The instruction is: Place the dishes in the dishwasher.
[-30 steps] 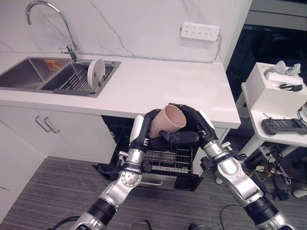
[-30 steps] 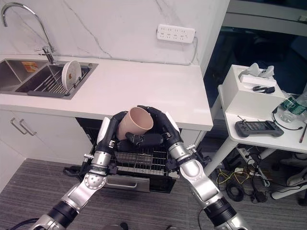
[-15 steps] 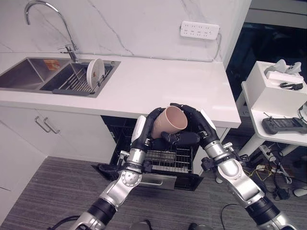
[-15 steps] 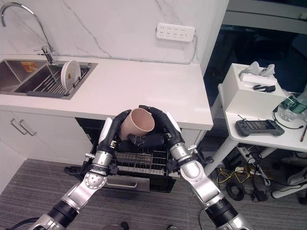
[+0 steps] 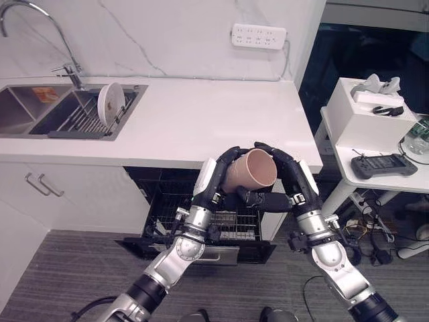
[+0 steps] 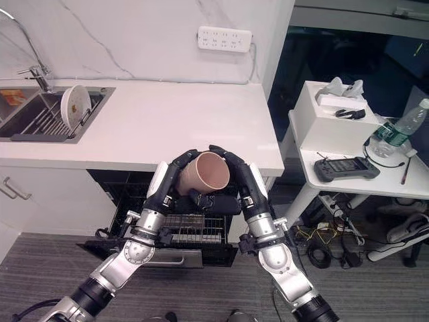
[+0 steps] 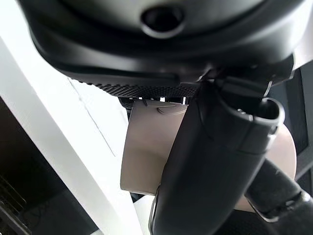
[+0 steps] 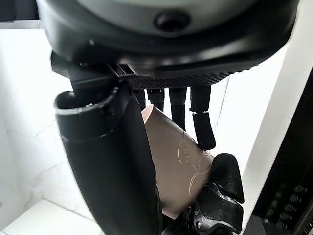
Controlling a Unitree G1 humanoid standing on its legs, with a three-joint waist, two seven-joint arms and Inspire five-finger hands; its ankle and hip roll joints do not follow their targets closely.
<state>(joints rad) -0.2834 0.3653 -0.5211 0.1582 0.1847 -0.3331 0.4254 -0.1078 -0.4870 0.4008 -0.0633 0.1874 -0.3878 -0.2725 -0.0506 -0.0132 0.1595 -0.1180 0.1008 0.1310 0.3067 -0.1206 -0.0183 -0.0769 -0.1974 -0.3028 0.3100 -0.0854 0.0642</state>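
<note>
Pinkish-tan plastic, by its look: one cup (image 5: 249,170), smooth-walled, plain, tilted with its open mouth turned up toward the head cameras; inside bare as far as can be seen.

Position: clasped in the right hand, above the dishwasher rack (image 5: 221,221). The left hand (image 5: 216,176) has its fingers opened beside the cup's near-left wall, letting go; the right hand (image 5: 289,180) wraps the far-right wall, with its thumb crossing under the cup toward the left hand. The right wrist view confirms fingers bent against the cup's side.

Dishwasher: door down, wire rack drawn out directly beneath the hands; no dish can be made out in it, though part is hidden by the arms.

Progress, as judged: early. The cup is carried but not yet set in the rack. One white plate (image 5: 109,104) stands on edge in the sink drainer (image 5: 84,121), well beyond the left hand, untouched and left to load.
</note>
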